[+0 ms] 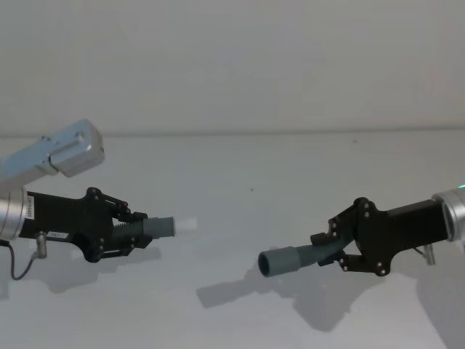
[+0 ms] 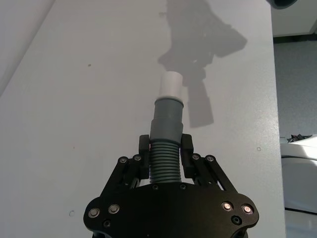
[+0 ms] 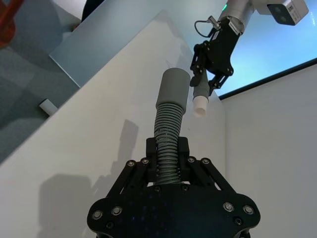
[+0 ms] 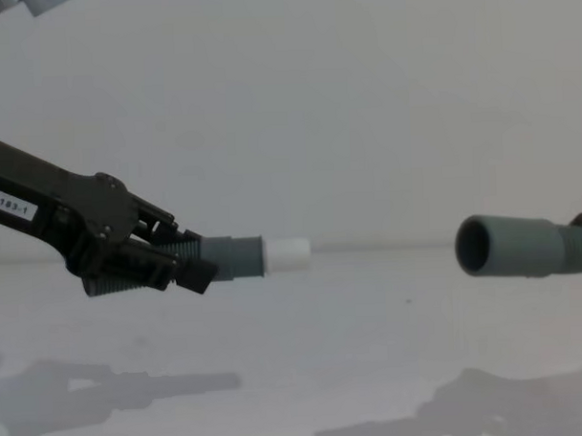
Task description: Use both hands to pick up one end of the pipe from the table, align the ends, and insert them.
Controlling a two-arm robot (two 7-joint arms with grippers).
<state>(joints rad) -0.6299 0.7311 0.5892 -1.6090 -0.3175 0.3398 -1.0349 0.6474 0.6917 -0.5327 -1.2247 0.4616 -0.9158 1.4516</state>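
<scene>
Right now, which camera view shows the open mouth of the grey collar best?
The chest view: the collar is turned partly toward that camera, so its dark round mouth shows. The head view shows the mouth too, from above and at a slant. The right wrist view sees the collar from behind, mouth hidden.

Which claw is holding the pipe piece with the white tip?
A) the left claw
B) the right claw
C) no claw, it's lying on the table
A: the left claw grips the white-tipped piece, while the right claw grips the open-collar piece.
</scene>
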